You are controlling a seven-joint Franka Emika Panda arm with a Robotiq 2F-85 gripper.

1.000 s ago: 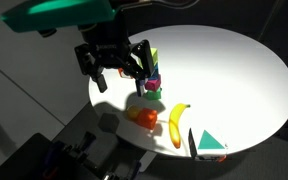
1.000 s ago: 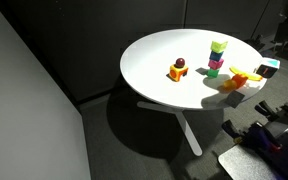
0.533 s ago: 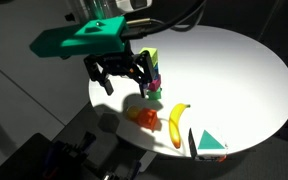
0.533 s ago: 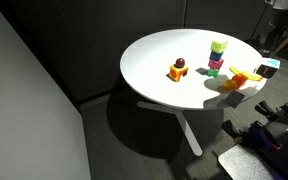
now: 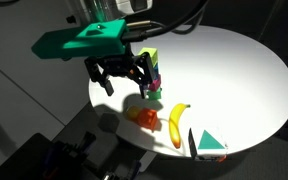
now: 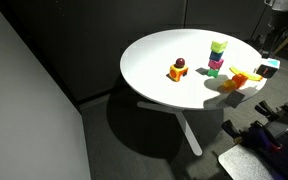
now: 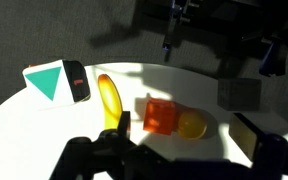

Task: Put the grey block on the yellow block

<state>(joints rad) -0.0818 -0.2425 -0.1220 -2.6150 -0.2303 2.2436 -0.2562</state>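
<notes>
The yellow block [image 5: 151, 57] is the top of a stack on a magenta and a teal block; it also shows in an exterior view [image 6: 218, 46]. A dull grey block [image 7: 239, 95] lies in shadow beyond the orange block in the wrist view. In both exterior views I can make it out. My gripper [image 5: 119, 72] hangs open and empty well away from the stack, above the table. In the wrist view its fingers [image 7: 184, 160] frame the orange block and the yellow ball.
An orange block [image 7: 160, 115] touches a round yellow ball [image 7: 191, 125]. A banana [image 7: 109, 100] and a teal triangle piece [image 7: 46, 80] lie near the edge of the round white table [image 6: 154, 55]. The floor around the table is dark.
Over the last second my gripper came lower and a little toward the table's edge, then held still. The blocks have not moved.
</notes>
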